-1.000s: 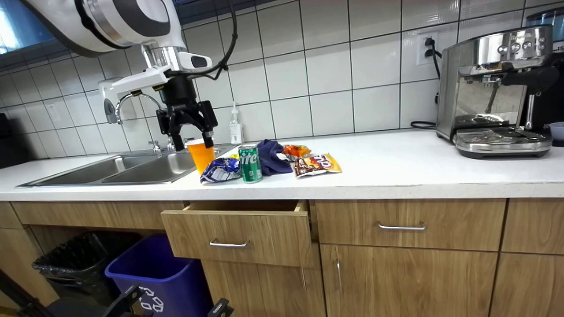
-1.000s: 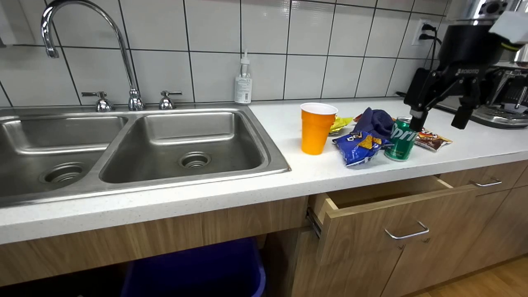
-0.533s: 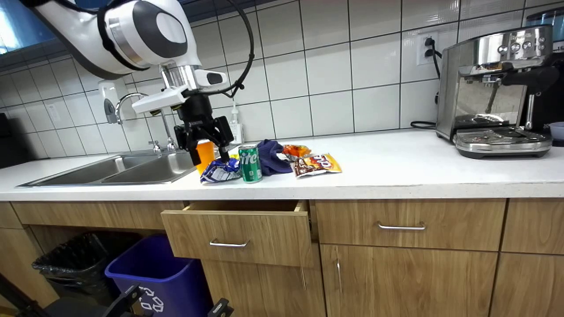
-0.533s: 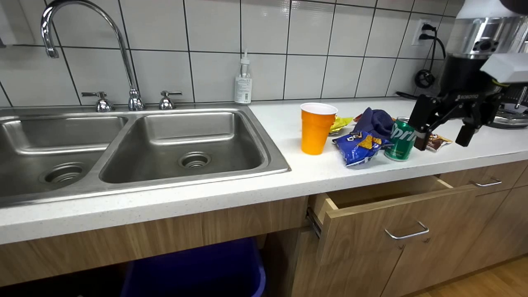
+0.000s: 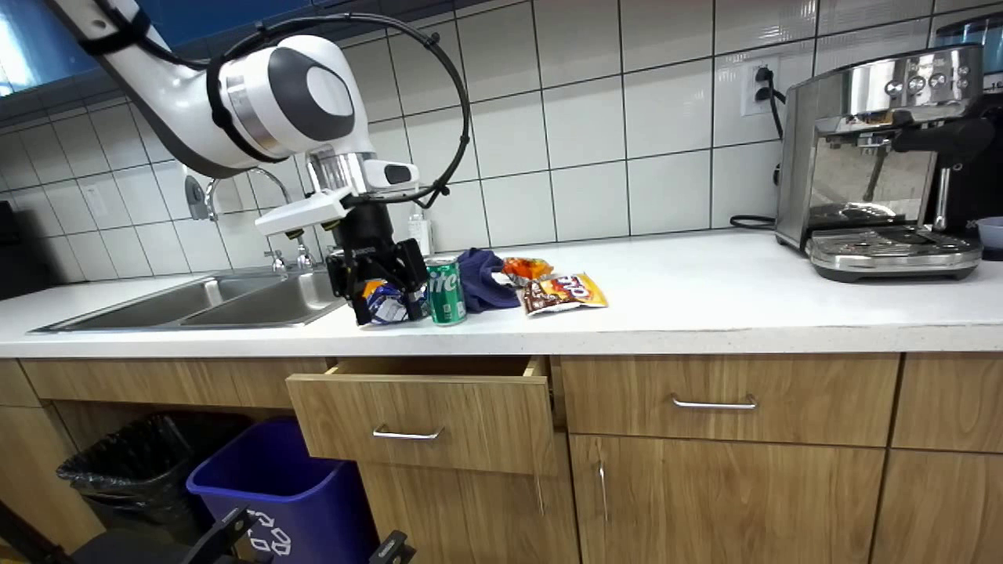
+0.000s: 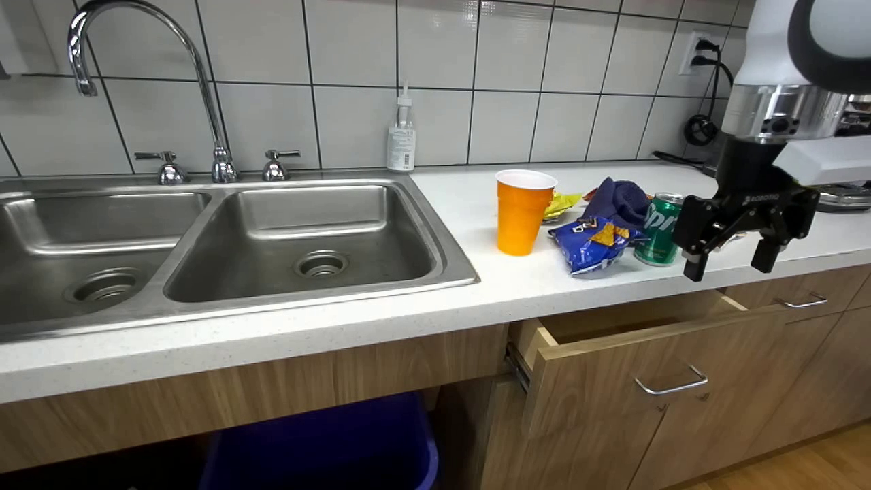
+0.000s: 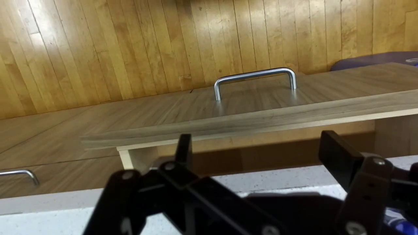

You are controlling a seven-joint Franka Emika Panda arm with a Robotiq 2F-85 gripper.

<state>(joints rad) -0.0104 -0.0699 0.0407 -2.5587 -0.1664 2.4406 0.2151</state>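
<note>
Dropping lower over the last second, the hand [image 6: 729,267] has come down at the front edge of the desk [image 5: 705,282], near the pulled-out drawer [image 5: 423,407]. That puts it closer to the drawer, which has not shifted: it juts out below the desk's edge, its handle [image 7: 254,75] lying beyond the fingertips in the wrist view. The fingers are spread wide with nothing between them, and no contact shows. How high the tips hang over the drawer's opening cannot be told.

Close to the hand, the green can [image 6: 656,235] stands upright, with the blue chip bag [image 6: 588,245] lying just beside it. The orange cup [image 6: 520,214] stands upright between that bag and the sink [image 6: 456,258]. A dark blue cloth [image 5: 482,282] is bunched behind the can, and a brown-and-yellow candy bag [image 5: 564,294] lies past it. By judgement, the can and the desk's edge are the likeliest things to be bumped.
</note>
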